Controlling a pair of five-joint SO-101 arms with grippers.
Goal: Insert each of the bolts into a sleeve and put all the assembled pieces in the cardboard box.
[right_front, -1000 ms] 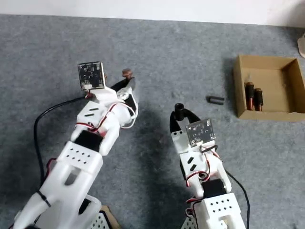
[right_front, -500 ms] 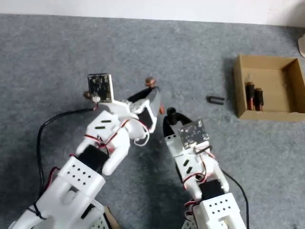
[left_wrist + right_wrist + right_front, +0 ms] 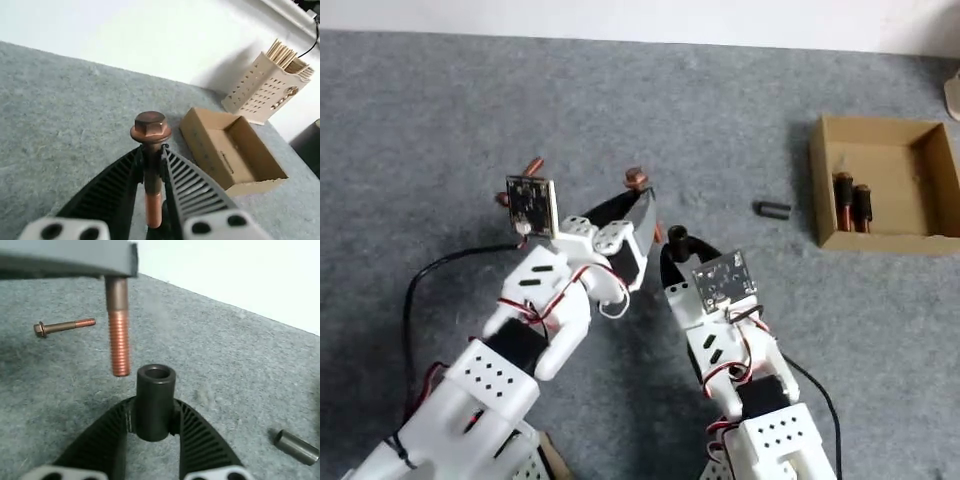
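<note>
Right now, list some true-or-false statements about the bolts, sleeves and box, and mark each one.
1. The left tool holds a bolt. True.
2. The right tool holds a sleeve. True.
3. The bolt sits inside that sleeve. False: its tip is beside the sleeve's mouth, outside it.
4. The cardboard box is empty. False: two assembled pieces lie in it.
5. A spare sleeve lies outside the box. True.

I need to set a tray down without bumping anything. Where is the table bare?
Bare: the far strip beyond the loose bolt, and the near corner between the right arm and the cardboard box. Crowded: around left pincer and right pincer.
</note>
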